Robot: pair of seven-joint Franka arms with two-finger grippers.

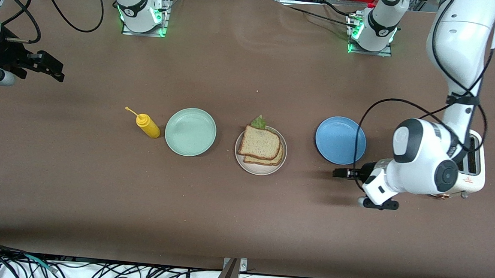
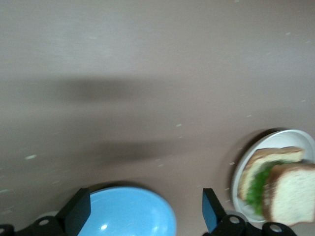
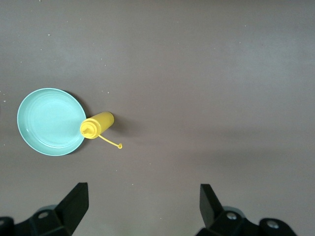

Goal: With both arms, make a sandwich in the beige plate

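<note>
The sandwich (image 1: pixel 260 143) lies on the beige plate (image 1: pixel 250 167) at the middle of the table: two speckled brown bread slices with a green lettuce leaf (image 1: pixel 259 122) sticking out between them. The left wrist view shows the same sandwich (image 2: pixel 280 189) on its plate (image 2: pixel 295 133), off to one side. My left gripper (image 1: pixel 336 173) hangs open and empty over the table by the blue plate's rim; its fingers (image 2: pixel 78 211) stand wide apart. My right gripper (image 1: pixel 58 70) is open and empty over the right arm's end of the table, away from the plates.
A blue plate (image 1: pixel 340 139) sits beside the beige one toward the left arm's end. A mint-green plate (image 1: pixel 190 131) and a yellow squeeze bottle (image 1: pixel 147 125) lie toward the right arm's end. A white toaster (image 1: pixel 473 178) stands under the left arm.
</note>
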